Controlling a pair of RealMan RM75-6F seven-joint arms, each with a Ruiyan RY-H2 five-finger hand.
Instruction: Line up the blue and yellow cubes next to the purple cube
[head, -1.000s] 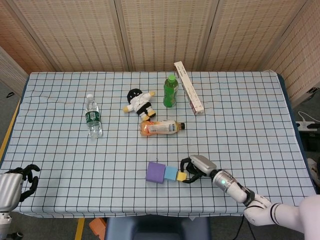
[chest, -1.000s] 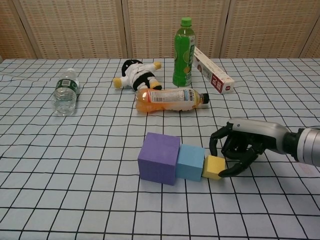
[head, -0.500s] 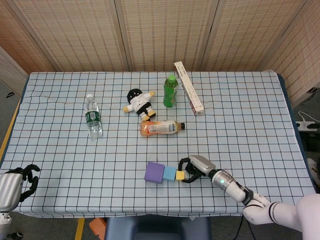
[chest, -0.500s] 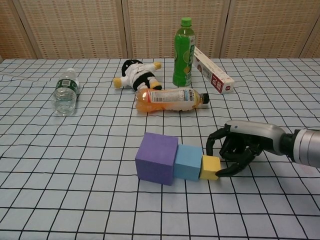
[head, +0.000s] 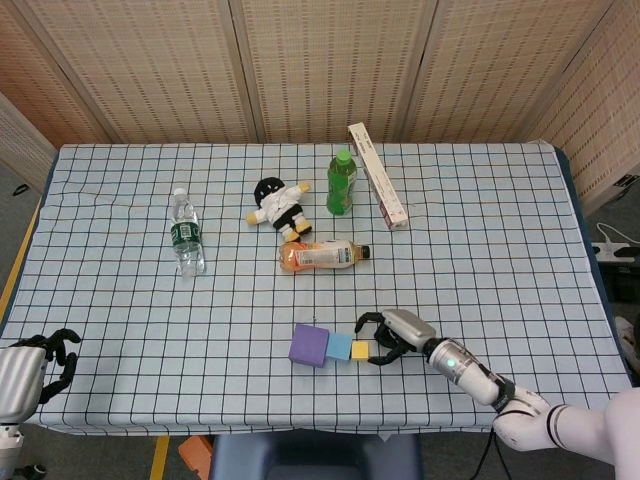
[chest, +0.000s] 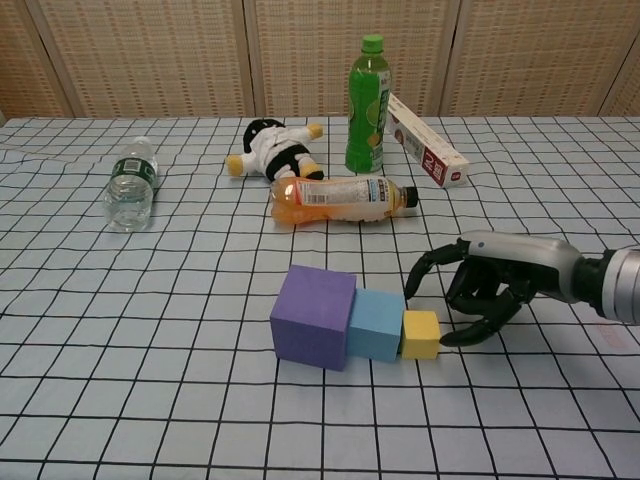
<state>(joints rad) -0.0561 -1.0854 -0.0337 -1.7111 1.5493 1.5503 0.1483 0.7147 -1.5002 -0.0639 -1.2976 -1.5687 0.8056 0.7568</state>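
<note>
A purple cube (head: 308, 345) (chest: 312, 317), a smaller blue cube (head: 340, 347) (chest: 377, 324) and a small yellow cube (head: 361, 351) (chest: 421, 334) stand in a touching row near the table's front edge, purple at the left. My right hand (head: 395, 332) (chest: 490, 285) hovers just right of the yellow cube with its fingers spread around nothing; the thumb tip lies close to the yellow cube's right side. My left hand (head: 45, 362) rests at the front left corner, fingers curled in, holding nothing.
Behind the row lies an orange drink bottle (head: 320, 254) (chest: 340, 198). Farther back are a plush doll (head: 279, 205), an upright green bottle (head: 341, 182) (chest: 367, 105) and a long box (head: 377, 188). A water bottle (head: 186, 233) (chest: 130, 183) lies at the left.
My right hand pushed the row of cubes slightly left, then its fingers spread and lifted off the yellow cube. The left hand stayed still.
</note>
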